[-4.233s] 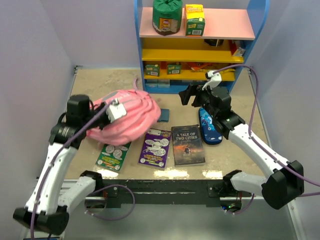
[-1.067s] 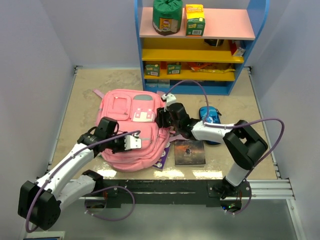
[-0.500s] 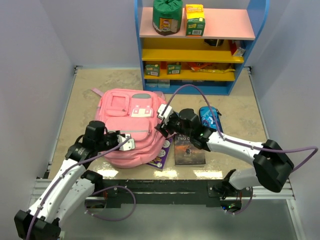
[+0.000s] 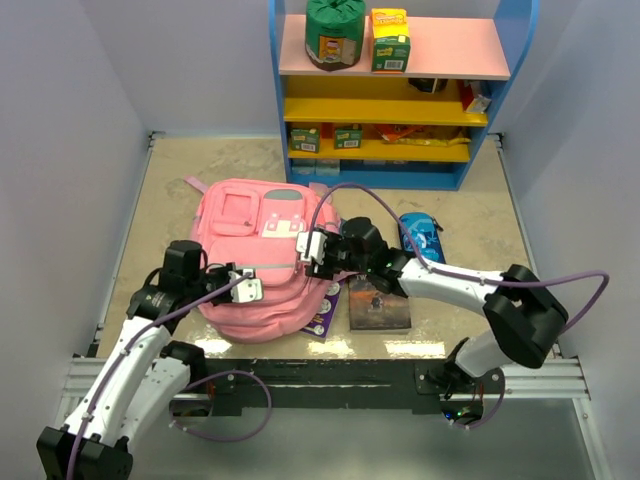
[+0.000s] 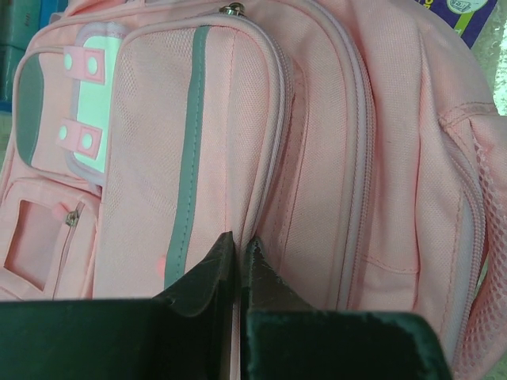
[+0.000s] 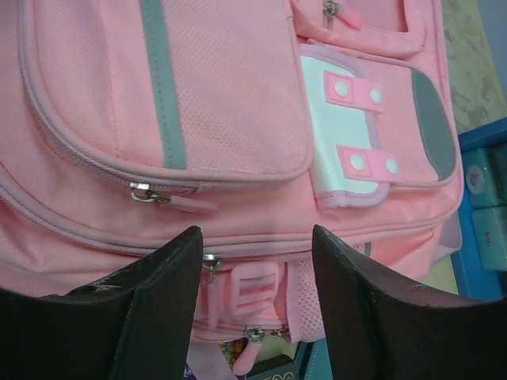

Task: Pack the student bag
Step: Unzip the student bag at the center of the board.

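The pink student bag (image 4: 250,250) lies flat on its back at the left centre of the table, front pockets up. My left gripper (image 4: 262,289) rests on its near part. In the left wrist view the left gripper (image 5: 238,241) is shut, its tips pinching the seam at the edge of the striped front pocket of the bag (image 5: 333,158). My right gripper (image 4: 318,260) hovers over the bag's right side. The right gripper (image 6: 255,233) is open, empty, and frames a side buckle and a zipper pull (image 6: 210,265) of the bag (image 6: 238,95).
A dark book (image 4: 380,305) lies right of the bag, under my right arm. A purple booklet (image 4: 322,316) pokes out from under the bag. A blue pencil case (image 4: 421,232) lies further right. The blue shelf unit (image 4: 400,100) stands at the back.
The left gripper has closed on the bag's front pocket seam. The right gripper has shifted left over the bag's right side. The bag, earlier bunched up at the left, now lies flat.
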